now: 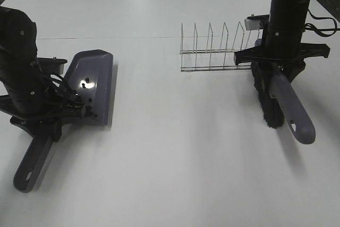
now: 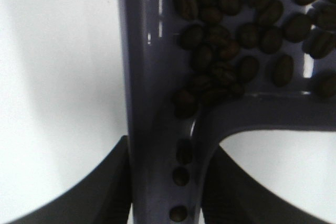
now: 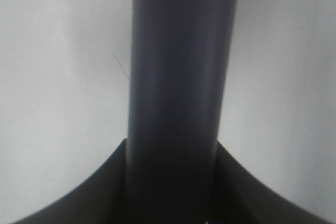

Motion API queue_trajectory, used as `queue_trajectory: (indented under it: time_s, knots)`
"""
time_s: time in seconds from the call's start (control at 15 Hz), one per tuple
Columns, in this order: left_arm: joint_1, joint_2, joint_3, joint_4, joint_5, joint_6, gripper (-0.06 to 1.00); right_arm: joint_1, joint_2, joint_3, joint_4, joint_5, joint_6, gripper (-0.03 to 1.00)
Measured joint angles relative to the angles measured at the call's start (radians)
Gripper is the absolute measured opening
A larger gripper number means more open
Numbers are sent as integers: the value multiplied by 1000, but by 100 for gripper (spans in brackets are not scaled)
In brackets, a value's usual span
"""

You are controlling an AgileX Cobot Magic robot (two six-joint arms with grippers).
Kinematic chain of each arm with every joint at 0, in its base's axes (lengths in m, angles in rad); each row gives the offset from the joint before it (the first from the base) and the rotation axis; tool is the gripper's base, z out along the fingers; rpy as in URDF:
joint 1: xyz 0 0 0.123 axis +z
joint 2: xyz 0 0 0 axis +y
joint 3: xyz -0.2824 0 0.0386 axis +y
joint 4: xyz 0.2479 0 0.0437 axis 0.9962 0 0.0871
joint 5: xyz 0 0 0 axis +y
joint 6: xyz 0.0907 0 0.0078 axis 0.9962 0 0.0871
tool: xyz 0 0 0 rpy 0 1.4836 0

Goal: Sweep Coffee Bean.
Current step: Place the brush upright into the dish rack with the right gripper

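On the left of the table lies a purple dustpan (image 1: 94, 81), its handle (image 1: 31, 167) pointing toward the front edge. My left gripper (image 1: 47, 116) is shut on that handle (image 2: 157, 98). The coffee beans (image 2: 236, 35) sit piled inside the pan near the handle's root; a few (image 1: 88, 109) show as dark specks from above. On the right, my right gripper (image 1: 279, 61) is shut on the brush's purple handle (image 1: 295, 111), with the black bristles (image 1: 267, 99) held above the table. The right wrist view shows only this handle (image 3: 178, 77) between the dark fingers (image 3: 94, 192).
A clear wire rack (image 1: 217, 50) stands on the table behind the middle, right beside the brush and the right arm. A thin seam line crosses the white table (image 1: 175, 147) behind the dustpan. Cables hang at the far right edge.
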Motion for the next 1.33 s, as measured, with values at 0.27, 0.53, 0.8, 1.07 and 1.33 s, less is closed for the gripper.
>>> queue_trajectory:
  time_s: [0.27,0.53,0.8,1.07,1.33]
  knots:
    - [0,0,0,0,0,1,33,-50,18,-60,-1,7,-9,31]
    - [0,0,0,0,0,8,33,-97,20,-146,38,13,-107,31]
    - [0,0,0,0,0,9,33,-103,105,-253,41,13,-122,31]
    - [0,0,0,0,0,9,33,-103,230,-456,41,23,-130,31]
    - [0,0,0,0,0,9,33,-105,259,-512,41,23,-132,31]
